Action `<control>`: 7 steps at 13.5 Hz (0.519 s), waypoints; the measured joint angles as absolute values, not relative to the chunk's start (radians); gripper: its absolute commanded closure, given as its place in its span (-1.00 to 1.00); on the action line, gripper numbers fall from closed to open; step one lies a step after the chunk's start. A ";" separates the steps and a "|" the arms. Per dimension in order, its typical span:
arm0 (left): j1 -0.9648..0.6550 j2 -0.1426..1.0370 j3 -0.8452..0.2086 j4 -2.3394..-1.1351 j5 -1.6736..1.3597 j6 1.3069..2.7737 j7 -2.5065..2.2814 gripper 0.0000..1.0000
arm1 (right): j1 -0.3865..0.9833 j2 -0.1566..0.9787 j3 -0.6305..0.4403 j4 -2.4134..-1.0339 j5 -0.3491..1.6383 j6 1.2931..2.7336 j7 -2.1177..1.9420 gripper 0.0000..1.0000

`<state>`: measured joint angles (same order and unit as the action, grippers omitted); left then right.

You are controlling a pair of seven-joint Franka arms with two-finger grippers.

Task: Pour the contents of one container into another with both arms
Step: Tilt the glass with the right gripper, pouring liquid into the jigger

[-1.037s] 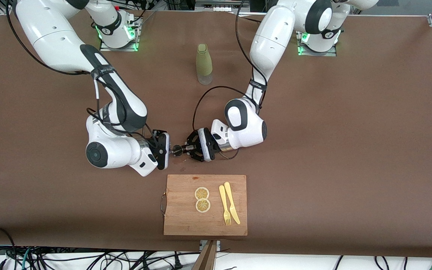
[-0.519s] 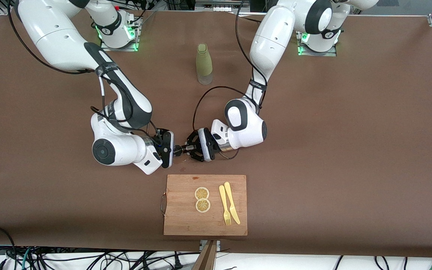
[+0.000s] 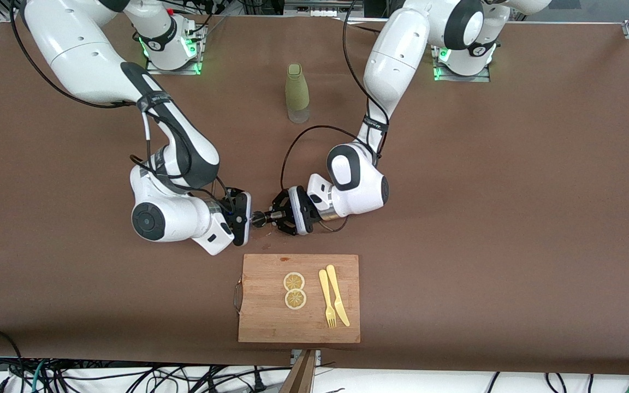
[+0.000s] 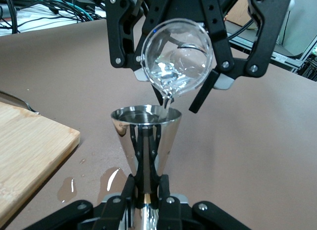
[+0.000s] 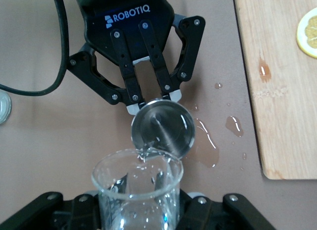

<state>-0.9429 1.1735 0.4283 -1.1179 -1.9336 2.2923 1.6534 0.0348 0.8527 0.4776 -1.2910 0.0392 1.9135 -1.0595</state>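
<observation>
Right arm (image 3: pixel 172 218) had hardly moved since a second before.
Its fingers (image 5: pixel 119 210) clamped the tipped glass cup (image 4: pixel 177 56) directly above the upright jigger (image 4: pixel 146 141), gripped at its waist by the left fingers (image 5: pixel 132 108); water spilled on the counter (image 5: pixel 205 145).

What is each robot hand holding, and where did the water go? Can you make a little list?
left gripper: shut on the metal jigger, holding it upright over the table
right gripper: shut on the glass cup, tipped over the jigger
water: a thin stream runs from the cup's lip into the jigger's top
spill: a puddle lies on the table under the jigger, with drops on the cutting board
nearby: a green bottle stands toward the arms' bases
</observation>
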 measured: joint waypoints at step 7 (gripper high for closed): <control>-0.943 1.174 0.429 -1.118 -1.934 2.286 1.693 1.00 | 0.008 0.853 0.477 -1.290 0.135 1.913 -1.126 0.44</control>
